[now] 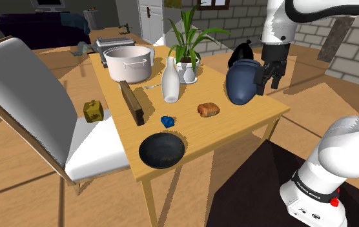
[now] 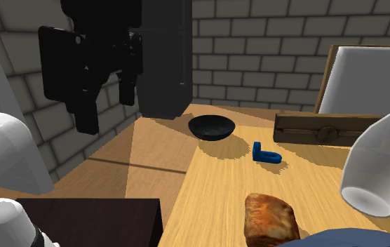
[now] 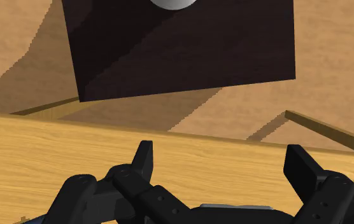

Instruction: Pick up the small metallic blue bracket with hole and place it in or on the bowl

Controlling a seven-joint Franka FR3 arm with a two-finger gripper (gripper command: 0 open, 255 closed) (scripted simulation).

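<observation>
- The wooden table (image 1: 236, 119) carries everything; in the second exterior view its near end is cut off.
- My stand (image 3: 182, 51), a dark box, lies under my wrist camera, past the table edge.
- My gripper (image 1: 268, 82) hangs above the table's corner beside a dark blue bag (image 1: 241, 82), fingers apart with nothing between them.
- The black bowl (image 1: 162, 150) sits near the far edge, its inside in shadow.
- The blue bracket (image 2: 264, 154) lies near the bowl, not touching it. Its long leg lies flat, running toward the second exterior view's right, and its short leg stands up. I cannot make out its hole.
</observation>
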